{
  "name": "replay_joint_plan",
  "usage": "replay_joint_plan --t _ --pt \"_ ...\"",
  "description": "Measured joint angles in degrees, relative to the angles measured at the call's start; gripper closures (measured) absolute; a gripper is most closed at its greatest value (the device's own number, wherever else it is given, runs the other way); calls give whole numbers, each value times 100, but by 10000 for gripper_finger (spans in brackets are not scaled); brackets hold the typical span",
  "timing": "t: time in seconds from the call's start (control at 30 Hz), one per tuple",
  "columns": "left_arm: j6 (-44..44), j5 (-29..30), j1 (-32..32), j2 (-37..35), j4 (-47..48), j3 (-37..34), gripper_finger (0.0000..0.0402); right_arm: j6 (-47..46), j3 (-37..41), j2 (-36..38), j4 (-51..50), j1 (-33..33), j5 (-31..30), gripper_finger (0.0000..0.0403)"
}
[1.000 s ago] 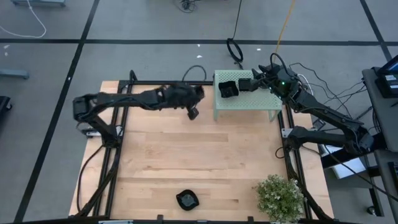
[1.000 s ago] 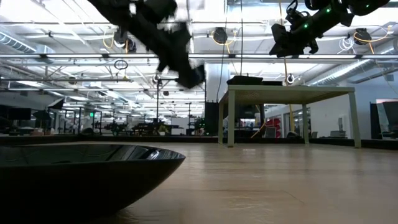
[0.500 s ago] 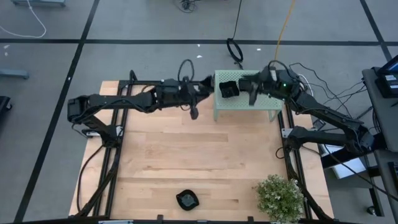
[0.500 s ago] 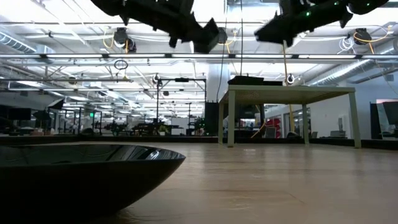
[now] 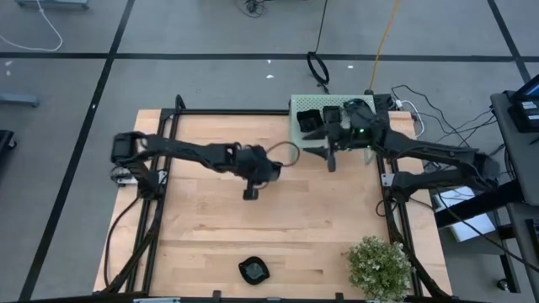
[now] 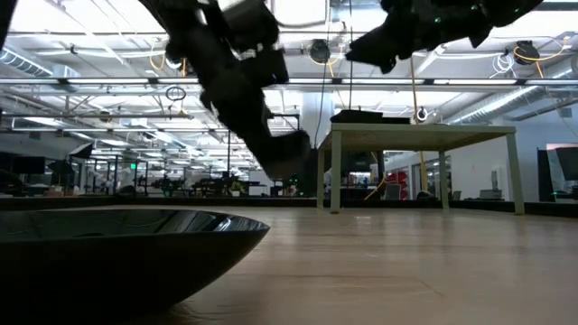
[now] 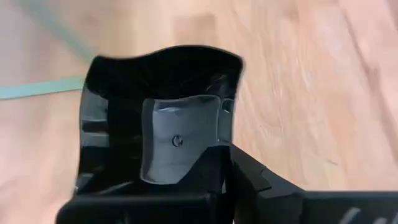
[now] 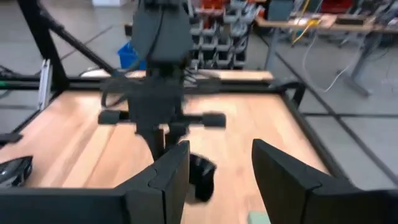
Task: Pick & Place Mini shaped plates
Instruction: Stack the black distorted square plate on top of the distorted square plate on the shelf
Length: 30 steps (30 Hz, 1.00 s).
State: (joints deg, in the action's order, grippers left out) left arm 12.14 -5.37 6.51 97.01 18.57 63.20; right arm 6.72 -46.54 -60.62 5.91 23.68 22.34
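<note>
My left gripper [image 5: 252, 190] hangs over the table's middle, shut on a mini shaped plate [image 7: 160, 106], a glossy black dish with a wavy rim, also seen in the low view [image 6: 287, 159]. My right gripper [image 8: 217, 174] is open and empty, just in front of the pale green stand [image 5: 358, 141]. Two more black dishes [image 5: 310, 122] sit on the stand's top. Another dish [image 5: 253, 270] rests on its base by the table's near edge and fills the low view's foreground [image 6: 117, 253]. My left gripper holds the dish by one rim edge [image 7: 155, 180]. One finger [image 7: 180, 143] lies across the hollow face, and the other is hidden behind the dish. The fingers point down, slanting toward the right. The dish hangs below them, on edge and lifted clear of the table.
A bushy green plant [image 5: 379, 265] stands at the near right corner. The stand [image 6: 420, 135] occupies the far right part of the table. Bare wood [image 5: 210, 227] lies between the held dish and the dish at the near edge. Black frame rails run along the table's sides.
My left gripper has carried the dish from beside the stand's left end toward the table's near edge and down, rising briefly on the way. My right gripper has moved from above the stand's top toward the near edge, past the stand's front rim.
</note>
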Motion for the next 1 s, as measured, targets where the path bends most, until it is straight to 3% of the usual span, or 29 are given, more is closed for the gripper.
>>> replay_joint_plan --t 0.3,0.4,0.53,0.63,0.83,1.0 --pt "1319 -386 -294 921 -1004 2 397 -245 0 -603 35 -521 -1004 238" --pt "1489 -69 -364 1130 -1037 2 386 -757 0 -711 36 -650 -1067 238" --pt "1309 402 -430 1375 -1102 2 373 -1441 -2 -819 11 -840 -1117 238" --pt "1166 453 -476 1417 -1132 2 372 -1717 -2 -874 -62 -1051 -1557 238" --pt "42 737 -610 1199 -1100 2 366 -1804 -2 -857 -99 -1526 -2438 238" --pt "-449 591 -719 848 -1099 2 323 -1805 -11 -836 -89 -1780 -3007 238"
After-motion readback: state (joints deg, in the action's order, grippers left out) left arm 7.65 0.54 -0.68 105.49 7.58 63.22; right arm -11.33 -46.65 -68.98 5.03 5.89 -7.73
